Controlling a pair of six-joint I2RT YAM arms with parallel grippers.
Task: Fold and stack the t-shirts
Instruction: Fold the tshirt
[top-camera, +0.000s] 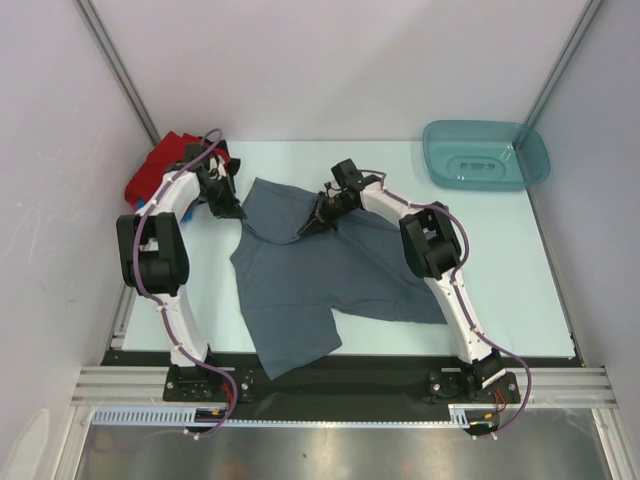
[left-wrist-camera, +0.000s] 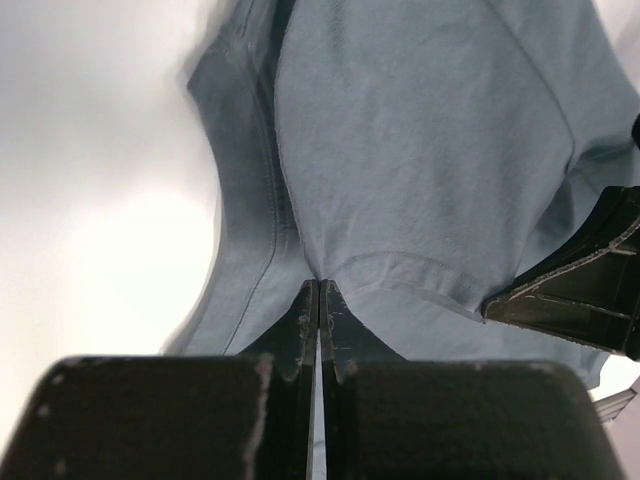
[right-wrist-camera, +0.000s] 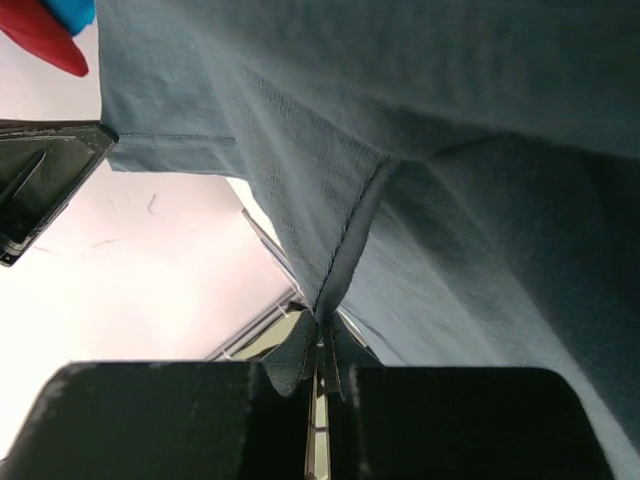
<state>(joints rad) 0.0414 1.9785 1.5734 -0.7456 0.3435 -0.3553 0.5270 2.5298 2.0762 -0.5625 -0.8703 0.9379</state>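
A slate grey-blue t-shirt (top-camera: 320, 280) lies spread over the middle of the table, its far part lifted off the surface. My left gripper (top-camera: 236, 208) is shut on the shirt's far-left edge; in the left wrist view the fingers (left-wrist-camera: 318, 292) meet at the cloth (left-wrist-camera: 420, 150) just beside a hem. My right gripper (top-camera: 314, 224) is shut on the shirt further right, and a seam fold (right-wrist-camera: 350, 240) runs down into the closed jaws (right-wrist-camera: 322, 338). More t-shirts, red (top-camera: 155, 170) and bright blue (right-wrist-camera: 75, 10), sit in a heap at the back left.
A teal plastic tub (top-camera: 487, 155) stands at the back right corner. White walls close in the table on the left, back and right. The two grippers hang close together, each one's finger showing in the other's wrist view (left-wrist-camera: 580, 290) (right-wrist-camera: 40, 180).
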